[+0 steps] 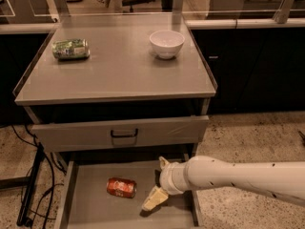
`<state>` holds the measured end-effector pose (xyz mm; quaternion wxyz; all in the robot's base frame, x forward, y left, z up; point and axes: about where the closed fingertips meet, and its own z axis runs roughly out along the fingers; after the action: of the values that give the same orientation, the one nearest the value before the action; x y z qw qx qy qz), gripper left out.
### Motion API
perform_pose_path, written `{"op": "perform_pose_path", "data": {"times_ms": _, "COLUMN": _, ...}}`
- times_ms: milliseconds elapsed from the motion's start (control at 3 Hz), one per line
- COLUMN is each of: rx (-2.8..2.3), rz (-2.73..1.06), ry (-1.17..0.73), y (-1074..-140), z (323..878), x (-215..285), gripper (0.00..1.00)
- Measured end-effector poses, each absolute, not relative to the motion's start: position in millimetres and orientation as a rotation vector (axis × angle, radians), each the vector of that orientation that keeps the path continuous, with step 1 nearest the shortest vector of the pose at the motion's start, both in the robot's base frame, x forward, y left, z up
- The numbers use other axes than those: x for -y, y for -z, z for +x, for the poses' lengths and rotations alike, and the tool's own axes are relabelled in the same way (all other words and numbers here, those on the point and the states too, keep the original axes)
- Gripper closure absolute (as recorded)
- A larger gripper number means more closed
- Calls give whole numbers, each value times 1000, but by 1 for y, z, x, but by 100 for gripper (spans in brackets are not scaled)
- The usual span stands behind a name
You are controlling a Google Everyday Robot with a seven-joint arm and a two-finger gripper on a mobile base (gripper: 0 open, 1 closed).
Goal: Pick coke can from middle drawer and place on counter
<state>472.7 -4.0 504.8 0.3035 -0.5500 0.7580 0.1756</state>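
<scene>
Gripper point(159, 181) low in middle drawer point(90, 209), fingers spread, nothing held. Coke can point(121, 187) on its side just beside it, opp. the arm, no contact. Counter point(119, 68) above.

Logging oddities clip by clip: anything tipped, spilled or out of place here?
Both cans lie on their sides: the green can on the counter, the coke can in the drawer. The gripper hovers right of it.

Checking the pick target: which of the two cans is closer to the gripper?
The red-orange coke can, lying in the middle drawer right beside the gripper; the green can lies far off, up on the counter.
</scene>
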Motion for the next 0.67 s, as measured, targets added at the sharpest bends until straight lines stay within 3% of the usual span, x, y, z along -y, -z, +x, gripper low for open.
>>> {"op": "perform_pose_path", "data": {"times_ms": 667, "rx": -2023, "rz": -1484, "ry": -500, "y": -476, "z": 477, "x": -19, "gripper": 0}}
